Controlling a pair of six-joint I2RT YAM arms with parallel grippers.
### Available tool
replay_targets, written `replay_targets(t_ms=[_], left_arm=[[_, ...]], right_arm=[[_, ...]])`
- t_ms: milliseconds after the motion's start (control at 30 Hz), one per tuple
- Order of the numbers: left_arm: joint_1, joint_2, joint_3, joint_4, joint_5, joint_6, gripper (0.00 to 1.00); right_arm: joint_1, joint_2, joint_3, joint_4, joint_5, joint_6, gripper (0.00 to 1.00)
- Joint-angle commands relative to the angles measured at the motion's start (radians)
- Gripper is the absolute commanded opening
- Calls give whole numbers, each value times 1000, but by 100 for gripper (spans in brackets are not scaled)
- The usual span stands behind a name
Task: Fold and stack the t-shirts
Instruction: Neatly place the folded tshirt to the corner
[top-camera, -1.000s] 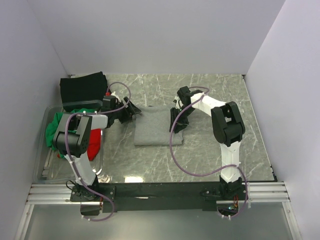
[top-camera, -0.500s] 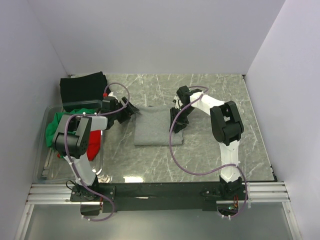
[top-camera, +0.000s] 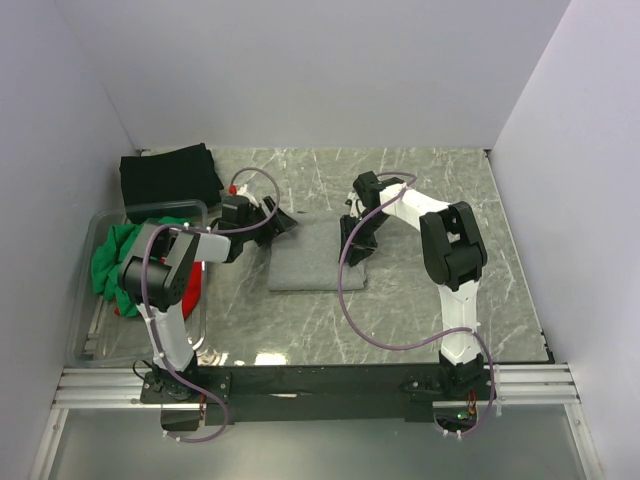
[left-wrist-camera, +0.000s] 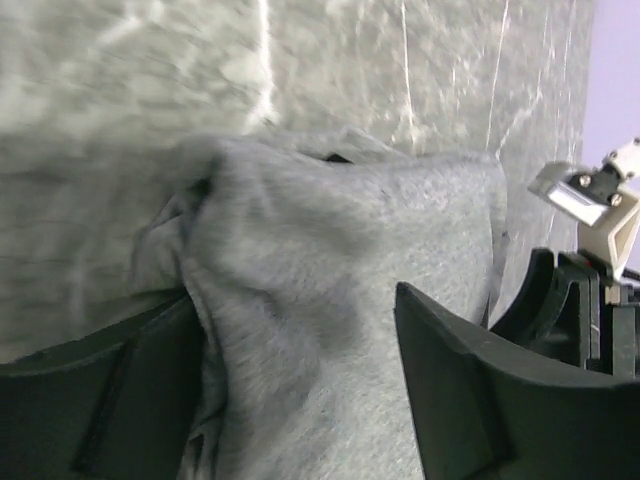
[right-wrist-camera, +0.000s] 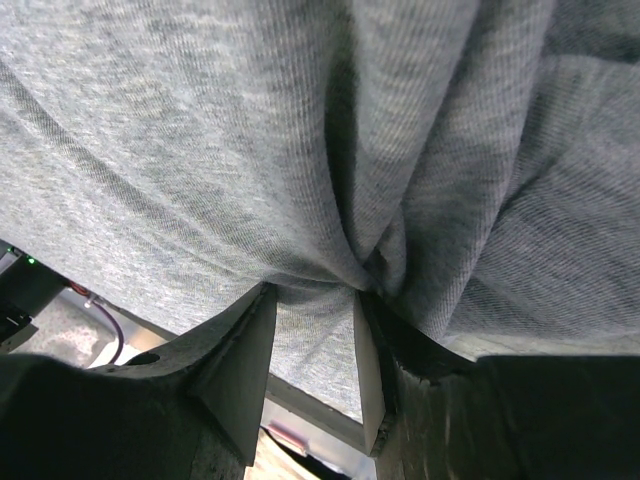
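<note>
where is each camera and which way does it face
Top external: above, behind the bases, looking down on the table; left arm and right arm flank the grey t-shirt.
Left wrist: on the left arm, facing the shirt's edge between left end effector fingers.
Right wrist: on the right arm, close on the cloth, right end effector at bottom.
Shared: all show the grey t-shirt.

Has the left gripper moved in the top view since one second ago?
Yes. The left gripper has shifted right, away from the folded black t-shirt, to the far left corner of the grey t-shirt.
</note>
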Motion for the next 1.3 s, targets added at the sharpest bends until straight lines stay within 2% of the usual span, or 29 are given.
replay_targets(t_ms=[0,100,133,200,233,300,533,667,800,1267], left_arm=[[-40,92,-38,-278,-1,18,77],[-50,86,-23,-306,-21,29,59],[-51,83,-18,-347,-36,30,45],[-51,61,-1,-387,-87,50,31],[-51,52,6,-433,-104,59,15],[-51,15,38,-484,-170,88,0],[-51,-92,224,-744,-306,260,0],[-45,-98,385,-881,-340,342,0],[-34,-78,517,-1011,-331,391,0],[41,82,905,-1182,-296,507,0]], right_arm=[[-4,0,3,4,5,-9,44],[-4,-14,-14,13,4,-6,44],[-4,-17,-21,17,5,-6,44],[-2,-29,-28,19,8,-6,44],[-2,-34,-31,17,8,-7,44],[-2,-46,-32,14,8,-12,45],[-5,-72,-5,-38,56,-21,55],[-7,-63,31,-107,206,-12,64],[-25,-81,46,-136,264,-11,66],[-71,-126,46,-138,235,-34,66]])
